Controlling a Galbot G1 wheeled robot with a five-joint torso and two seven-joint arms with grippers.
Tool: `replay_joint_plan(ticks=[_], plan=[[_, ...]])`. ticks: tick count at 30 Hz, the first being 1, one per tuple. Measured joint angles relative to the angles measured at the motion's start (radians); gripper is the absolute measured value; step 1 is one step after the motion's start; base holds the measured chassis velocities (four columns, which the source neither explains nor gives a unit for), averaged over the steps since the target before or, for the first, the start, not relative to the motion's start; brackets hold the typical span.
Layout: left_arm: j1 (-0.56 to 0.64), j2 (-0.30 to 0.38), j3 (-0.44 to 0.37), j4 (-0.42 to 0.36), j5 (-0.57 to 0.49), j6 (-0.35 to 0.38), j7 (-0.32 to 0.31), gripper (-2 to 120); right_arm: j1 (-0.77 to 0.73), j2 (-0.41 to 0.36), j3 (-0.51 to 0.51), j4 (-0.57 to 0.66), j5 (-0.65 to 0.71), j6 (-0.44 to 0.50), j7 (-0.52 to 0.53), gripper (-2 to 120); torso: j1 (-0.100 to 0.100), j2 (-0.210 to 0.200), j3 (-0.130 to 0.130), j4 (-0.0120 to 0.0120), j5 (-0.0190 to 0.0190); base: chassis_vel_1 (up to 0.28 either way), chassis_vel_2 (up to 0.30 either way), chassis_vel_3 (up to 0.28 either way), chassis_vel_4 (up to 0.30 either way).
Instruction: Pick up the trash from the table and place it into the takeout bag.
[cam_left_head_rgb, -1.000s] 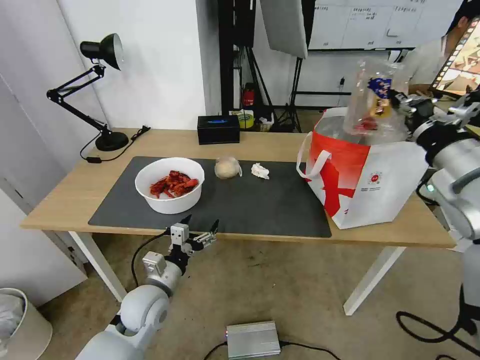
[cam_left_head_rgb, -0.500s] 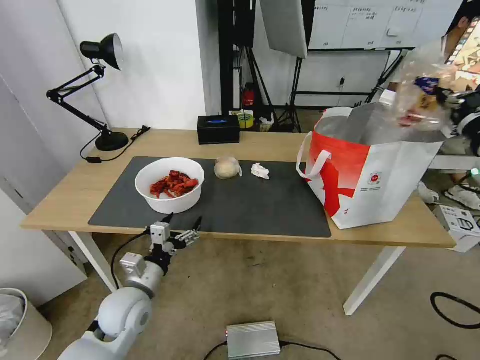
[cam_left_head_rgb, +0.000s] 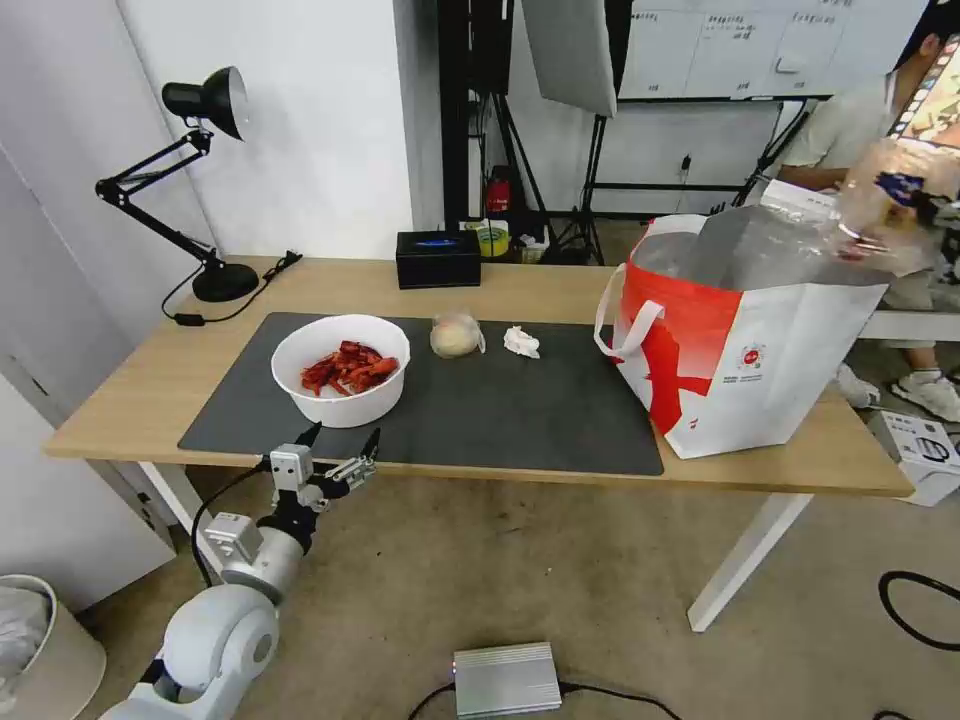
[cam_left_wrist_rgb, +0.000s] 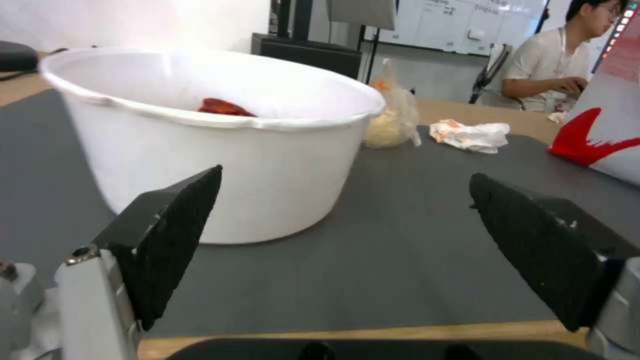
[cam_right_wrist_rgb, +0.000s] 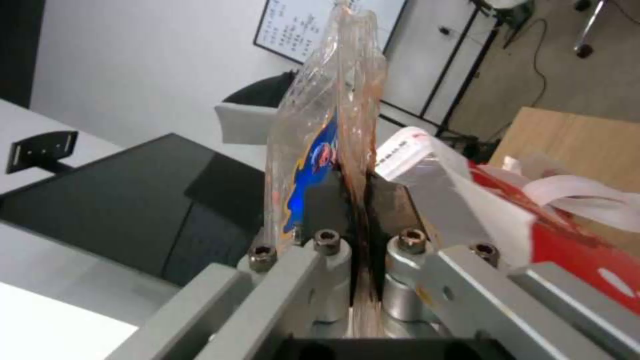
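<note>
the right gripper (cam_right_wrist_rgb: 353, 200) pinches the clear plastic bag (cam_right_wrist_rgb: 333, 115), now farther right above the large white takeout bag (cam_left_head_rgb: 740, 370); the left gripper (cam_left_head_rgb: 338, 452), fingers wide, has moved left in front of the white bowl of red shells (cam_left_head_rgb: 340, 368).

The light wooden counter (cam_left_head_rgb: 520, 290) carries a dark grey mat (cam_left_head_rgb: 500, 410). On the mat stand a white bowl (cam_left_head_rgb: 340, 370), a wrapped beige lump (cam_left_head_rgb: 455, 335) and a crumpled tissue (cam_left_head_rgb: 520, 342). Beside the mat stands the takeout bag (cam_left_head_rgb: 760, 370); behind the mat, a black box (cam_left_head_rgb: 437, 258) and a desk lamp (cam_left_head_rgb: 200, 180).
</note>
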Motion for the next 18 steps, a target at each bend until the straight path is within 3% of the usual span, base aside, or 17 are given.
replay_joint_plan(ticks=[2,18], plan=[[0.009,0.001,-0.012,-0.007,-0.003,-0.002,0.001,100,0.005,0.002,-0.002,-0.012,-0.003,0.0,-0.002,1,0.0,0.0,0.0,0.0011,-0.0001,0.0,0.0,0.0,0.0],[0.026,-0.008,-0.044,-0.015,-0.002,-0.013,0.002,100,0.074,0.034,-0.115,-0.062,-0.053,-0.003,-0.009,1,0.0,0.0,0.0,0.0005,-0.0001,0.0,0.0,0.0,0.0]])
